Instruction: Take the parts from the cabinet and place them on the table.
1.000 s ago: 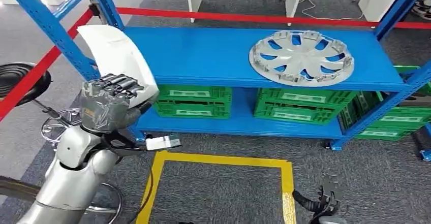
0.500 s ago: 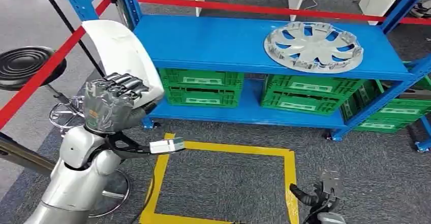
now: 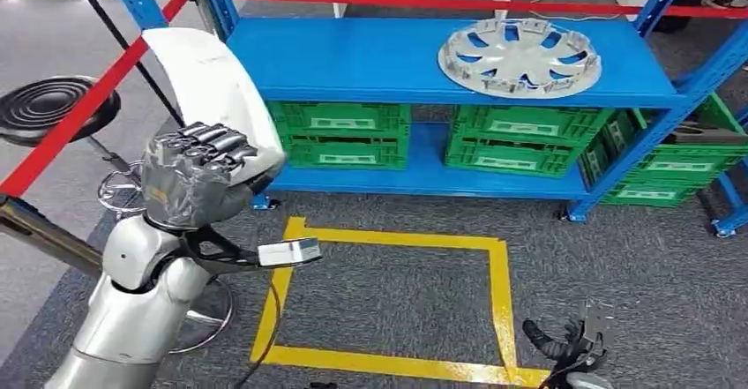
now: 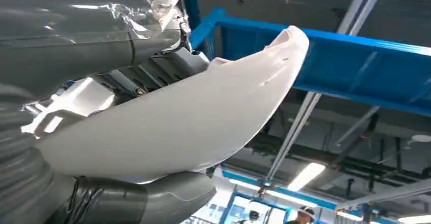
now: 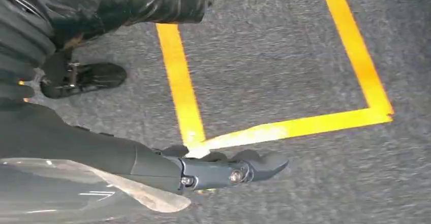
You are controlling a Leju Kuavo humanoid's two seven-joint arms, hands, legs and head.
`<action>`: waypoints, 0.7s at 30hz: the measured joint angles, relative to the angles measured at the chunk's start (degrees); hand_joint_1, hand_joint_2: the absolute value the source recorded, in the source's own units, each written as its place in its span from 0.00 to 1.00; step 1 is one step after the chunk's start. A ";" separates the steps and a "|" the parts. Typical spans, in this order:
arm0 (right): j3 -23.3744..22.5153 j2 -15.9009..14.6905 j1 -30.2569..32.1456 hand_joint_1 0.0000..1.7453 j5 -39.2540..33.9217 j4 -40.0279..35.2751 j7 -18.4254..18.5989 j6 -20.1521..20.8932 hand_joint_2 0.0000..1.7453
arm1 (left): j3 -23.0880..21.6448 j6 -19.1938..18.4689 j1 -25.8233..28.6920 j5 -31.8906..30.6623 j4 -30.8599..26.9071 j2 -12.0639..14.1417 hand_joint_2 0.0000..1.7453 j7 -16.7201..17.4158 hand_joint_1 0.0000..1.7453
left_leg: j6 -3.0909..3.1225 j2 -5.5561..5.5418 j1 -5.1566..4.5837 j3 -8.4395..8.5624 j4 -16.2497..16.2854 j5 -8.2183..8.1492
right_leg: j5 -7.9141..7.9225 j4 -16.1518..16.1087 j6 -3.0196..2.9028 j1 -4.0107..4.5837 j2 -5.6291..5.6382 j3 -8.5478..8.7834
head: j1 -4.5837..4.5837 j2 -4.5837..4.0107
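Left hand (image 3: 196, 180) grips the white curved part (image 3: 216, 89), raised clear of the blue cabinet (image 3: 353, 63) for carrying; right hand (image 3: 564, 347) hangs low, fingers apart, holding nothing.

One silver hubcap (image 3: 519, 56) lies on the top board of the blue shelf rack (image 3: 353, 63), and one white curved part (image 3: 216, 93) is held in the left hand in front of that rack's left end. Four green crates (image 3: 344, 133) sit stacked in two pairs under the rack's top board, with more green crates beside the rack's right post, their number unclear. One black stool (image 3: 48, 111) stands left of the rack, and one yellow tape square (image 3: 388, 296) marks the floor before it.
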 joint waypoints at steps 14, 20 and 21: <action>-0.33 -0.13 1.02 0.00 -0.89 -0.77 -1.51 -12.28 1.00 | 2.56 0.00 -0.36 0.13 -0.17 0.02 1.00 0.37 1.00 | 3.40 0.38 -0.36 7.18 -18.72 4.81 | -8.29 18.93 3.04 -0.35 0.46 -8.10 | 0.70 0.00; -0.26 -0.13 0.88 0.00 -1.57 -1.09 -1.29 -13.11 1.00 | 3.71 0.00 -0.25 -0.07 -0.55 -0.06 1.00 0.46 1.00 | 2.09 0.34 -0.65 4.50 -16.99 6.28 | -4.46 0.72 2.55 -0.26 0.93 5.15 | 0.65 0.02; -0.28 -0.13 1.07 0.00 -1.83 -1.09 -1.22 -13.24 1.00 | 3.93 0.02 -0.16 0.00 -0.66 -0.09 1.00 0.44 1.00 | 1.91 0.34 -0.62 4.32 -17.01 6.79 | -4.35 0.87 2.52 -0.19 0.91 4.91 | 0.66 0.00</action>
